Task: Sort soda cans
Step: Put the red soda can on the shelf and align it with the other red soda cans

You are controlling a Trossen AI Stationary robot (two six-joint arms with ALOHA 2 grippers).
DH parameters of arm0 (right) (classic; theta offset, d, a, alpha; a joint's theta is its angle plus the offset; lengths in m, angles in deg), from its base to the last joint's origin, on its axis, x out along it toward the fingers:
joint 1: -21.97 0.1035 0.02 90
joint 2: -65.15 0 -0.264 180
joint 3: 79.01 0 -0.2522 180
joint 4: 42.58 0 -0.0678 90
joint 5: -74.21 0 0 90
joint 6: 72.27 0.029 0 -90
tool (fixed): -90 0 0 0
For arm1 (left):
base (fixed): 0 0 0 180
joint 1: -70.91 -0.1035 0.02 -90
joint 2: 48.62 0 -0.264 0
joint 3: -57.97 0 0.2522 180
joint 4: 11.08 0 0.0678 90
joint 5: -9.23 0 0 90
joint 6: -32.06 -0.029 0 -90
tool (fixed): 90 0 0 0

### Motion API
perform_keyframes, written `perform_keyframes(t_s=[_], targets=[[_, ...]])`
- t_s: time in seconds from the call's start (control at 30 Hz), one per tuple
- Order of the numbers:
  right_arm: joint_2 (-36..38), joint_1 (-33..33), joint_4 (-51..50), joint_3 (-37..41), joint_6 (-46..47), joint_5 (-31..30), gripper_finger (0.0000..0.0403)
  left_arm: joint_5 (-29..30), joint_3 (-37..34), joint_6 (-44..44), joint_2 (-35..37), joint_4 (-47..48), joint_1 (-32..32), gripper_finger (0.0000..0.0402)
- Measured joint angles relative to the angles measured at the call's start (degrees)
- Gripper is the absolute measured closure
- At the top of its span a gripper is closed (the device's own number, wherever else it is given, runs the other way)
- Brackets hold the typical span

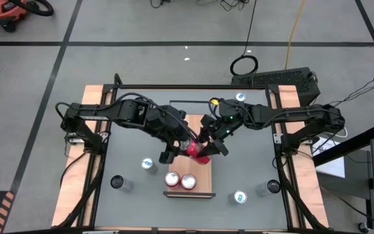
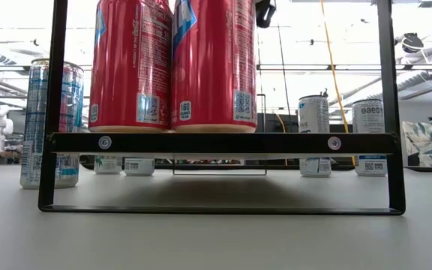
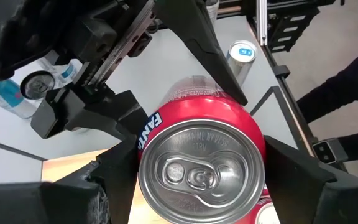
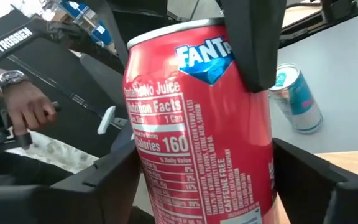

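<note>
Red cans mark the progress: two [image 1: 180, 180] stand together on the wooden board [image 1: 197, 130] at the table's six o'clock side, and a third red can [image 1: 197, 151] hangs mid-air over the board's centre, between both arms. The left gripper [image 3: 194, 177] is clamped on this can around its body. The right gripper [image 4: 197, 180] straddles the same can with its fingers [image 4: 316, 180] close to either side; whether they are pressing yet cannot be told. It looks like a handover or a joint placing.

By this judgement the red group is nearly done. Left to sort are a blue can [image 1: 149, 164] at about eight o'clock from the board, a grey can [image 1: 118, 182] farther toward seven, a blue can [image 1: 239, 197] near five, a grey one [image 1: 271, 187] beside it and another can [image 1: 241, 97] at one o'clock. Any others are hidden.

Grey matte tabletop [image 1: 252, 162] sits within wooden side strips and a black frame [image 2: 223, 142]. Beyond lies a concrete floor with dark tape lines; a person's hand [image 4: 27, 109] shows off-table.
</note>
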Motion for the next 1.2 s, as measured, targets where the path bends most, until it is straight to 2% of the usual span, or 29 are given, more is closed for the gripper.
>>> perform_keyframes(t_s=[0.23,0.7,0.83,1.07,1.2], targets=[[0.00,0.16,0.47,0.00,3.85,2.10,0.0062,-1.05,0.00,-0.80,-0.02,-0.92,0.02,0.0127],[0.00,0.27,2.67,0.02,3.73,1.67,0.0065,-1.37,0.00,-2.18,-0.02,-2.65,-0.07,0.0127],[0.00,0.29,3.65,0.02,1.77,1.51,0.0079,-1.37,0.02,-2.12,-0.02,-2.82,-0.07,0.0127],[0.00,0.27,3.80,0.04,-0.09,1.53,0.0140,0.13,0.02,-1.58,-0.02,-2.47,-0.02,0.0125],[0.00,0.16,3.88,0.04,-0.09,2.38,0.0143,1.48,0.02,-2.46,-0.02,-2.60,0.12,0.0094]])
